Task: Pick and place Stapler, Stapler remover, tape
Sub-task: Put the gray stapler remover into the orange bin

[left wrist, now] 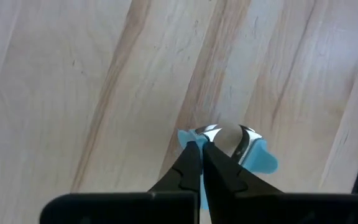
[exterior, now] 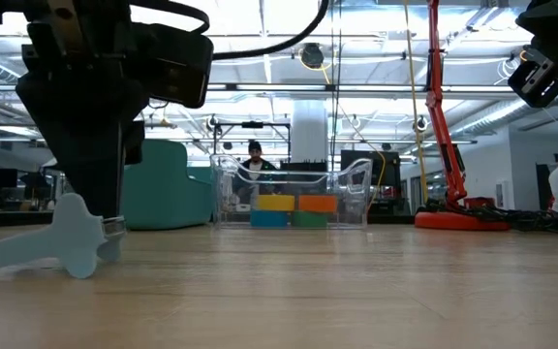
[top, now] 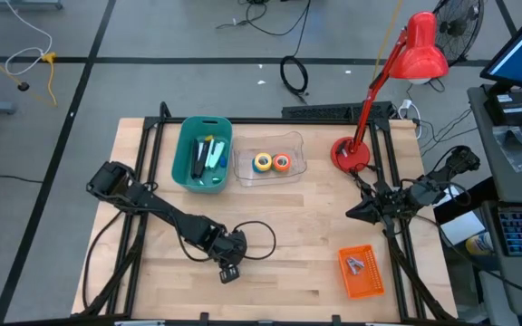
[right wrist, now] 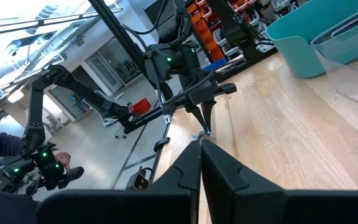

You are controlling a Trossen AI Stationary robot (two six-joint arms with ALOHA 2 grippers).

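The staple remover [exterior: 61, 242] is pale blue with shiny metal jaws [left wrist: 229, 140]. It sits near the table's near edge, left of the middle, under my left gripper [left wrist: 202, 146], which is shut on it. In the high view my left gripper [top: 229, 270] hides it. My right gripper [top: 352, 213] is shut and hovers over the table's right part, touching nothing. The tape rolls [top: 271, 162], yellow, orange, blue and green, lie in a clear tray [top: 243, 167]. Dark and green objects [top: 208, 152] lie in a teal bin [top: 188, 167]; I cannot tell if one is the stapler. My left gripper pinches the staple remover between its two fingertips, coming from above and pointing down. The fingers meet on the blue plastic beside the metal jaws [left wrist: 194, 138]. The blue wing [exterior: 27, 250] sticks out sideways, and the lower end [exterior: 83, 269] is at the table surface.
An orange basket [top: 374, 281] at the near right corner holds a small pale object. A red desk lamp [top: 352, 154] stands at the far right. Bare wood lies between the arms. People stand in the room beyond the table.
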